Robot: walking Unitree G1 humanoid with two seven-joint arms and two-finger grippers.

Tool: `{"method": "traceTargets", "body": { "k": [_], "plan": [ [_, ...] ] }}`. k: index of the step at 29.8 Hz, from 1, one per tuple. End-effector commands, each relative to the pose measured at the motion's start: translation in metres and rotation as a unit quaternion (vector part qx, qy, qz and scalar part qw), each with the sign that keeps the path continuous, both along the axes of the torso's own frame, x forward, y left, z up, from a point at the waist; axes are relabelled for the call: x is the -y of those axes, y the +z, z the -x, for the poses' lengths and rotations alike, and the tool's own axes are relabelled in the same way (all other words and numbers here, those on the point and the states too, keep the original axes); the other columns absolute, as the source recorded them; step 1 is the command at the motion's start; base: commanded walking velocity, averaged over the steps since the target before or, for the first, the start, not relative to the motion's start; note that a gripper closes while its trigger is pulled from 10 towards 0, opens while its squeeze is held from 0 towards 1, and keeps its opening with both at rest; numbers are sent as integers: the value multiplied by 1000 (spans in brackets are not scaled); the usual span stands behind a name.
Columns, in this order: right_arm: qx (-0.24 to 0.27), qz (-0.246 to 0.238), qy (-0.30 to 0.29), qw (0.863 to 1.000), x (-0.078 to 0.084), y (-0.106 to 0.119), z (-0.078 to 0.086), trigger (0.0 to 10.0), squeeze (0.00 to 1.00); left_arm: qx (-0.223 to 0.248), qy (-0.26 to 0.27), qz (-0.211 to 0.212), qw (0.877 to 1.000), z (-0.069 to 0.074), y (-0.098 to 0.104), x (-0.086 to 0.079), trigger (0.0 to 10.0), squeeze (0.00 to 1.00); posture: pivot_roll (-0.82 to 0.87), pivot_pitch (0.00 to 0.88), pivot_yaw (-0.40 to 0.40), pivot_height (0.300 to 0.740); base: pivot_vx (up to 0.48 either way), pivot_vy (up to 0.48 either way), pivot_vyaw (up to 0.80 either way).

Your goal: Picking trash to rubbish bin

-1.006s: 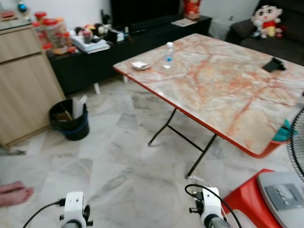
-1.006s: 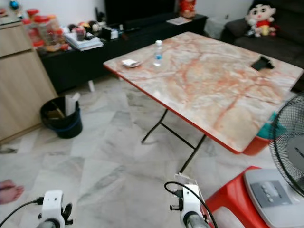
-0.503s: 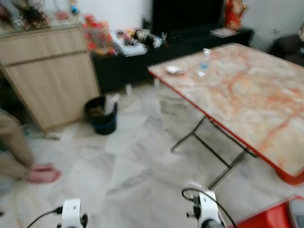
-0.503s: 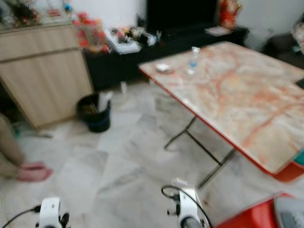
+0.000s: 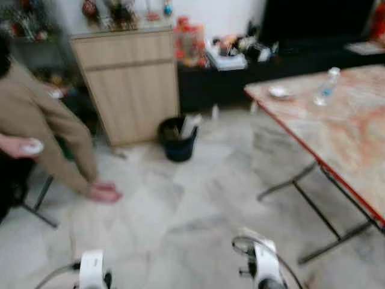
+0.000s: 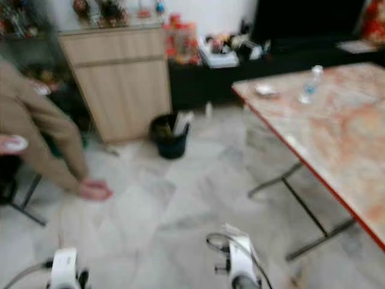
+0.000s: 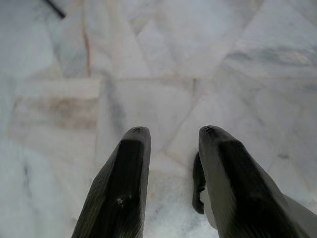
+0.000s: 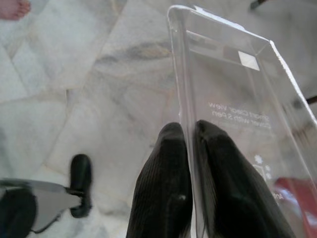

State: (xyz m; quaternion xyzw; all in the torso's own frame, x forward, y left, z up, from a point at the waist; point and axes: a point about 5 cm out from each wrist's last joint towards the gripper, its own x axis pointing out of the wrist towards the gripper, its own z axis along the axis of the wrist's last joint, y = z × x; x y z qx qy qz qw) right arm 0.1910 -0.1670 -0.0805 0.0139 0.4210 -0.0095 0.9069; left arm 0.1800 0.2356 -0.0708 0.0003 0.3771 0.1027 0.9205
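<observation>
Right gripper (image 8: 190, 134) clamping clear packaging (image 8: 233, 99)

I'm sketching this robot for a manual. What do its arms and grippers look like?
Each wrist ends in a white housing with black fittings, left and right, with a black cable looping from each. The left gripper and right gripper each have two long, rounded black fingers; the right ones look finely ribbed.
</observation>
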Motion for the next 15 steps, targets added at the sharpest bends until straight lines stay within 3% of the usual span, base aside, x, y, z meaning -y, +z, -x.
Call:
{"method": "traceTargets", "body": {
  "k": [1, 3, 15],
  "plan": [
    [13, -14, -1, 1000, -8, 3, -7, 10000, 0, -5, 5, -5, 1000, 3, 0, -4, 10000, 0, -73, 0, -18, 740, 0, 0, 0],
    [18, -19, 3, 1000, -10, 4, -9, 10000, 0, -5, 4, -6, 1000, 2, 0, -4, 10000, 0, -73, 0, -18, 740, 0, 0, 0],
    [17, -22, 5, 1000, -12, 5, -9, 10000, 0, -4, 6, -11, 1000, 1, 0, -5, 10000, 0, -66, 0, -25, 740, 370, 0, 0]
  ]
}}
